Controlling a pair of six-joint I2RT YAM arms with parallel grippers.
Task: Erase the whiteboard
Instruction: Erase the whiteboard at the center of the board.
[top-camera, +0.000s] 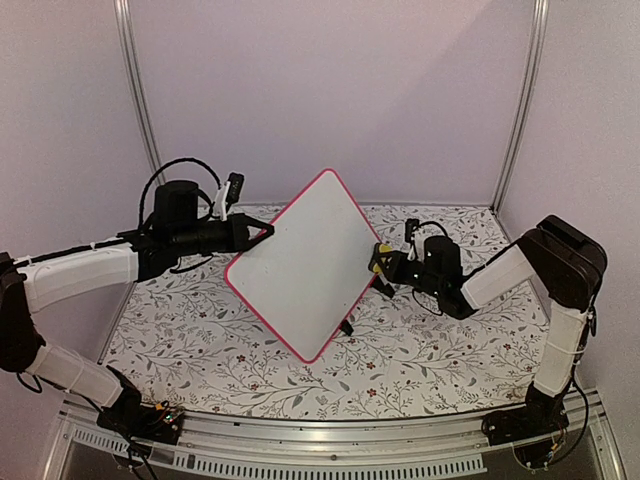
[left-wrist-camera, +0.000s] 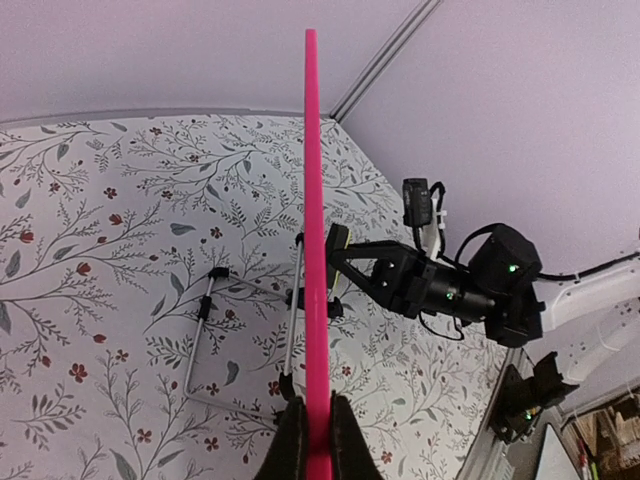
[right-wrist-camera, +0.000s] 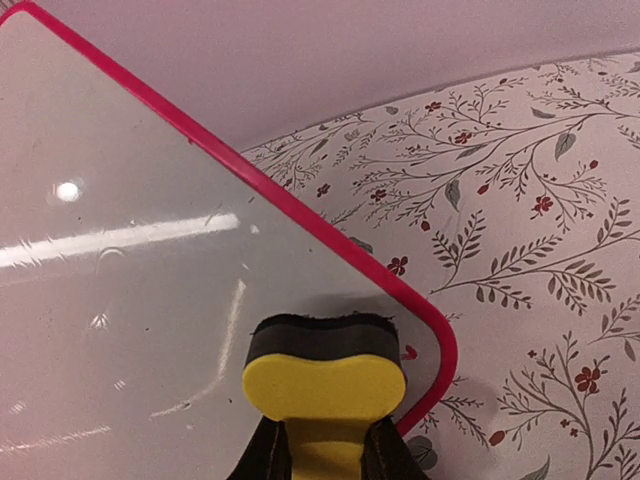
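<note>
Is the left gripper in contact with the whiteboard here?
Touching. The left wrist view shows the left gripper clamped on the whiteboard at its pink frame edge, one jaw pressed against each side.

We saw the whiteboard (top-camera: 300, 265), a white rectangle in a thin pink-red frame with rounded corners, standing diamond-wise with one corner up. Its face was turned rightward and looked clean but for glare. Two black clip feet (top-camera: 346, 326) showed at its lower right edge.
</note>
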